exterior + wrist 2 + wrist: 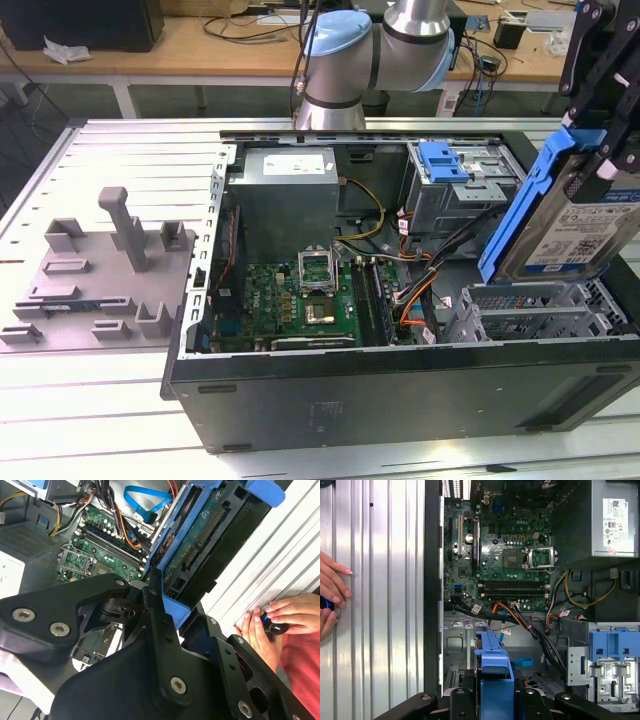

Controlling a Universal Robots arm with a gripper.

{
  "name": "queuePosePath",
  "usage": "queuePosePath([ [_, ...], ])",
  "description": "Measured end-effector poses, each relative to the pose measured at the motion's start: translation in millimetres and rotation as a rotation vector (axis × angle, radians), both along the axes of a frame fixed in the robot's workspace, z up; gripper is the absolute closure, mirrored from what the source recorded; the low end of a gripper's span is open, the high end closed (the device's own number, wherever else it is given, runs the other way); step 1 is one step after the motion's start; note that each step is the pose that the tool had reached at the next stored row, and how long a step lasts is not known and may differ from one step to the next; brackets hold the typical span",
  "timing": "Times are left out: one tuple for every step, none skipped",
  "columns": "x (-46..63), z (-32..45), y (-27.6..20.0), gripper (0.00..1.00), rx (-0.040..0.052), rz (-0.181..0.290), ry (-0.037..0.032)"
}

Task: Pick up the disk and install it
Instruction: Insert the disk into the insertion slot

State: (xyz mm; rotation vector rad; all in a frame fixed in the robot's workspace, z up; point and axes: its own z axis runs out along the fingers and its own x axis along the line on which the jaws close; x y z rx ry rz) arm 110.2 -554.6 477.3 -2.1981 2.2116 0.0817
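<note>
The disk (578,222), a silver-grey drive with a white-and-blue label in a blue bracket, hangs tilted in the air above the right end of the open computer case (400,385) in the exterior view. My gripper (600,140) is shut on its upper end. In the second wrist view the disk (200,545) shows its green circuit side between my black fingers (159,625). The first wrist view has the disk (494,667) edge-on, above a grey metal drive bay (457,635) inside the case.
Inside the case lie a green motherboard (300,300), a grey power supply (288,190), a cage with a lighter-blue latch (445,165), cable bundles (420,270) and grey drive bays (540,312). A grey fixture plate (95,275) lies at the exterior view's left. A person's hands (280,620) rest on the ribbed table.
</note>
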Motion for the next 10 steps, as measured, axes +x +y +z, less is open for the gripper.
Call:
queuePosePath([
  [0.0,-0.5,0.0,0.64,0.0001,0.000,0.0000],
  [0.0,-0.7,0.0,0.64,0.0000,0.000,0.0000],
  [0.0,-1.0,0.0,0.64,0.0000,0.000,0.0000],
  [0.0,-1.2,0.0,0.64,0.0000,0.000,0.0000],
  [0.0,-1.5,0.0,0.64,0.0000,0.000,0.0000],
  [0.0,-1.9,0.0,0.64,0.0000,0.000,0.0000],
  [0.0,-2.4,0.0,0.64,0.0000,0.000,0.0000],
  [0.0,-2.9,0.0,0.64,0.0000,0.000,0.0000],
  [0.0,-3.2,0.0,0.64,0.0000,0.000,0.0000],
  [0.0,-3.4,0.0,0.64,0.0000,0.000,0.0000],
])
